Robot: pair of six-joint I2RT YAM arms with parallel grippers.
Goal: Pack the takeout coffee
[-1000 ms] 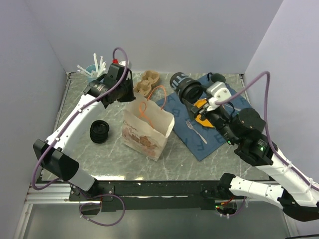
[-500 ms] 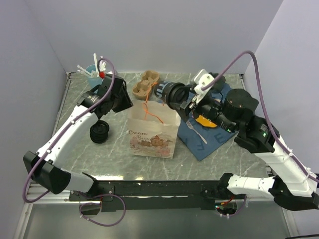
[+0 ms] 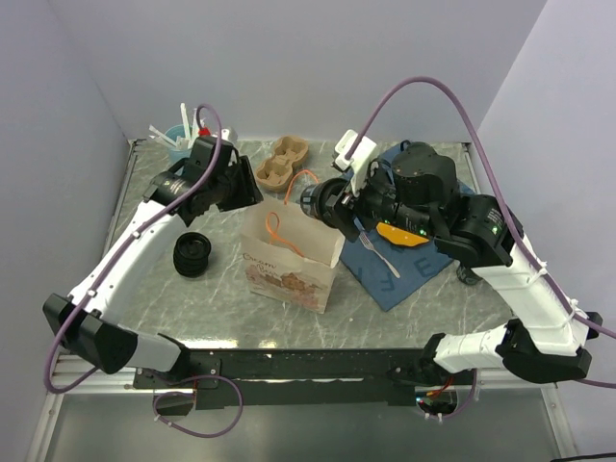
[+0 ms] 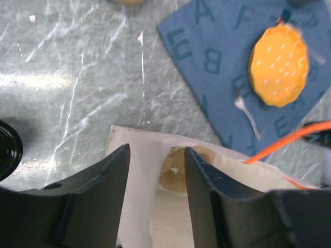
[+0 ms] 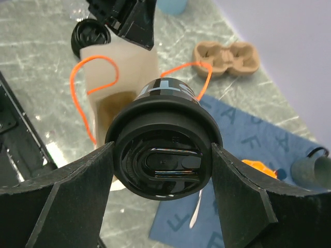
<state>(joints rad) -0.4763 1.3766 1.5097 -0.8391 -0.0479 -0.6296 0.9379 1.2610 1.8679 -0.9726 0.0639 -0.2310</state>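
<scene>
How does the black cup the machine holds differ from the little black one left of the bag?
The takeout coffee cup is bigger, lidded and lettered in white; the small ribbed black cup shows no lettering. The takeout coffee cup lies tipped in the right gripper at the paper bag's mouth; the small ribbed black cup stands untouched on the table. Both are round and black.

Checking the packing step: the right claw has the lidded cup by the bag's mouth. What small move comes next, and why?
Probably ease the right claw forward and down so the cup goes into the bag. The cup is gripped, tilted at the bag's open mouth but not inside, and the left claw is closing at the rim.
</scene>
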